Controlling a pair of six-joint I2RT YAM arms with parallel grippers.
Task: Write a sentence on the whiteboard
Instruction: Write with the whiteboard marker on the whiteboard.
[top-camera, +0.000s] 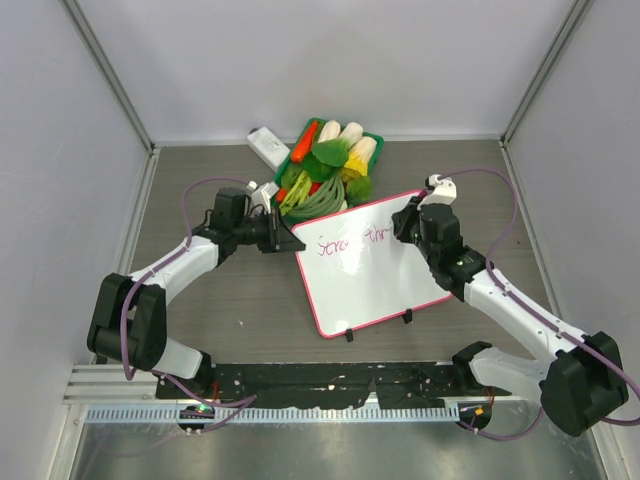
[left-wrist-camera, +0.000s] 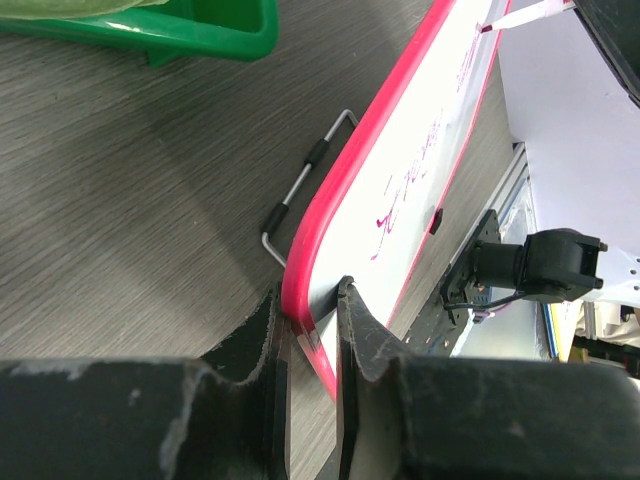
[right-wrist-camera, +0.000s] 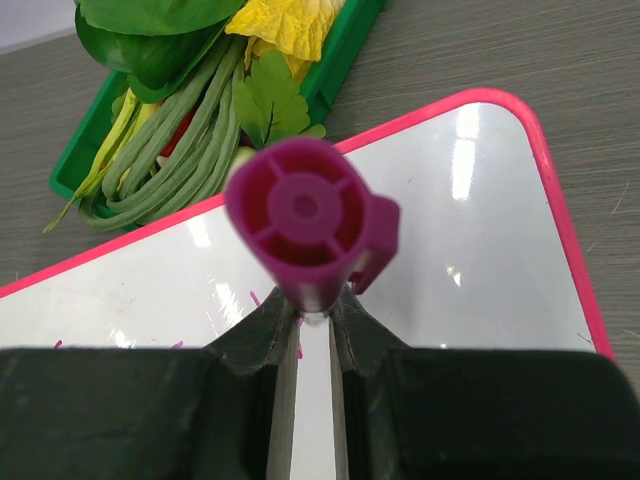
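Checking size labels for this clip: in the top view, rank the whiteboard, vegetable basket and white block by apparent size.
Largest: whiteboard.
Middle: basket.
Smallest: white block.
All three lie on the table, so nearness to the camera hardly affects the ranking.

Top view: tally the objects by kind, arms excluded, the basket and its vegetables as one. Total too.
whiteboard: 1
marker: 1
green basket of vegetables: 1
white block: 1
Total: 4
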